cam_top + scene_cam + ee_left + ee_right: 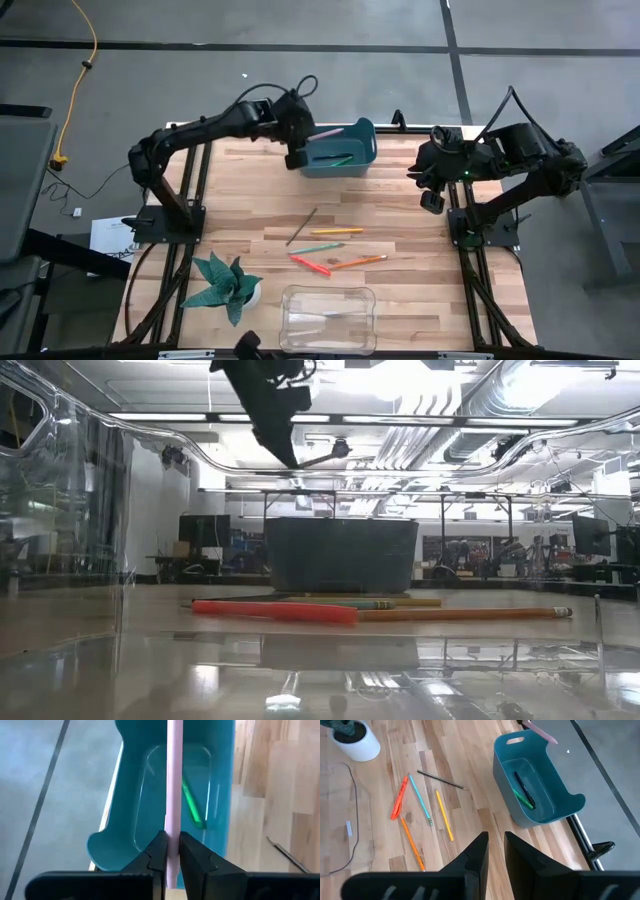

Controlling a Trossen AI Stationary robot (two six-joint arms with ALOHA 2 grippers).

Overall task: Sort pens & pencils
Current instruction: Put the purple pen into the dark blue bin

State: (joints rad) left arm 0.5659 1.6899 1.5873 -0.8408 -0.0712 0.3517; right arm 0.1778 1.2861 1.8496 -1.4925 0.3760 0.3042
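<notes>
Left gripper (172,851) pinches a pink pen (174,780) above the teal bin (345,150), green pen (191,805) already inside. Release off-centre and it may glance off the rim. Right gripper (493,851) waits, apparently empty, slightly parted.

Two dark jointed arms with black looping cables and dark tapered fingers (160,855).

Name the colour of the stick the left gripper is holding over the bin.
Pale pink stick, clearest in the left wrist view.

Wooden table (400,220), teal bin (340,150), pencils (335,246), clear tray (328,318), plant (225,283)
</notes>
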